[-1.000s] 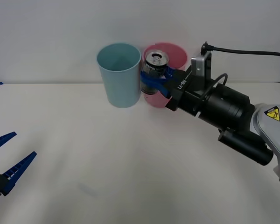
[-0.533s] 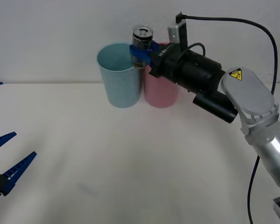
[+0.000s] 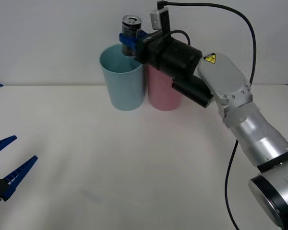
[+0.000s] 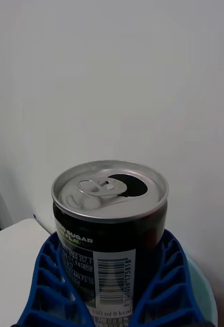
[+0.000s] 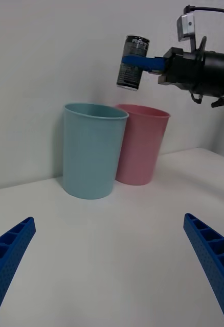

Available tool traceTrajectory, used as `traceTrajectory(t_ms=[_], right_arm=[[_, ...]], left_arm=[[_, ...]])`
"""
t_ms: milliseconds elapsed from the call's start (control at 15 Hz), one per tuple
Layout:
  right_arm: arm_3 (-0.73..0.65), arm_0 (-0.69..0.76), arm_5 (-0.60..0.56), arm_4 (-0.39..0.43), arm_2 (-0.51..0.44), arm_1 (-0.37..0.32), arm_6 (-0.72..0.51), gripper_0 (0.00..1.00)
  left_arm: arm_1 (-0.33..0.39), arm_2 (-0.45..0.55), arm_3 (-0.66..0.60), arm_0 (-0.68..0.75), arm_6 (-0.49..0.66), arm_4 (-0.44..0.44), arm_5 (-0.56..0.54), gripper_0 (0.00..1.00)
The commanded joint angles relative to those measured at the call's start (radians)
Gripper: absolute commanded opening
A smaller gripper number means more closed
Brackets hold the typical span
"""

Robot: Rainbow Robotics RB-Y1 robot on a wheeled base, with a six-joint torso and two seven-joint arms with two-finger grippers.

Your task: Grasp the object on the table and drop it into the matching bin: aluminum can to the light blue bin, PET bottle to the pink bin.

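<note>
My right gripper (image 3: 130, 38) is shut on the aluminum can (image 3: 130, 28), a small dark can with a silver pull-tab top (image 4: 110, 190). It holds the can upright in the air, just above the right part of the light blue bin's (image 3: 122, 76) rim. The pink bin (image 3: 163, 91) stands touching the blue one on its right. In the left wrist view the aluminum can (image 5: 132, 62) hangs over the gap between the light blue bin (image 5: 93, 149) and the pink bin (image 5: 141, 143). My left gripper (image 3: 5, 165) rests open at the table's front left.
The white table (image 3: 134, 167) spreads wide in front of the two bins. A plain white wall rises behind them. My right arm (image 3: 230, 100) reaches across the right side above the pink bin.
My right gripper has carried the can left, from in front of the pink bin to above the light blue bin's rim. The left arm has not moved.
</note>
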Motion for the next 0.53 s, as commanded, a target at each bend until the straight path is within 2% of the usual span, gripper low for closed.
traceTrajectory(t_ms=[67,333,533], right_arm=[[0.121,-0.075,0.062,0.028,0.000,0.060,0.010,0.00],[0.251,-0.148,0.148,0.044,0.001,0.117,0.036,0.00],[0.277,-0.162,0.198,0.053,0.003,0.144,0.054,0.00]], left_arm=[[0.000,0.000,0.000,0.000,0.000,0.000,0.000,1.00],[0.000,0.000,0.000,0.000,0.000,0.000,0.000,1.00],[0.000,0.000,0.000,0.000,0.000,0.000,0.000,1.00]])
